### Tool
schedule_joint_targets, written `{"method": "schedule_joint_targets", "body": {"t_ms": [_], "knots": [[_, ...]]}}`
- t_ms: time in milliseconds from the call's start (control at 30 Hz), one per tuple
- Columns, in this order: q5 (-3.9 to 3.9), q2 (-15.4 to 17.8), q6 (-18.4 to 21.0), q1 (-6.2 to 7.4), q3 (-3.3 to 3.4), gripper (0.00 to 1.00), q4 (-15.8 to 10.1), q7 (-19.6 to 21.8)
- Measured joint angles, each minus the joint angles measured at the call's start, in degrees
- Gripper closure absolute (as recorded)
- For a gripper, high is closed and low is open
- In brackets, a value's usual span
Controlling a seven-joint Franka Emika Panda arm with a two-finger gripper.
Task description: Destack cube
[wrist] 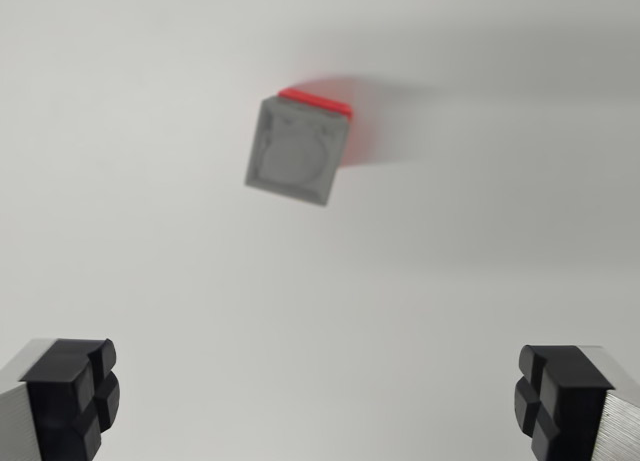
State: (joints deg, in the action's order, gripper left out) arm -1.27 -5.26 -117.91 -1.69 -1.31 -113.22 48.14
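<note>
Grey cube (297, 151) sits atop red cube (318, 102) on white table (150, 231), far centre. Gripper (317, 401) wide apart, holding nothing.

Wrist view, looking down. Gripper (320, 406) spread wide, nothing between the jaws. Two black ribbed rubber fingertip pads (75, 396) show at the bottom corners, one at the wrist view's left, one at the wrist view's right, each mounted on a grey metal finger (20, 406). Both pads hang clear, touching nothing.

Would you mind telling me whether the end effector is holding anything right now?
Nothing: the end effector is open, apart from the grey cube.
</note>
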Motion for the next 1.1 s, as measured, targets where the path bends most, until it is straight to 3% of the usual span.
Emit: {"method": "schedule_joint_targets", "body": {"t_ms": [567, 1100], "knots": [[0.00, -0.3, -0.4, 0.06, 0.00, 0.00, -0.2, 0.6], [0.36, -3.4, -6.1, 1.02, 0.00, 0.00, -2.6, 7.0]]}}
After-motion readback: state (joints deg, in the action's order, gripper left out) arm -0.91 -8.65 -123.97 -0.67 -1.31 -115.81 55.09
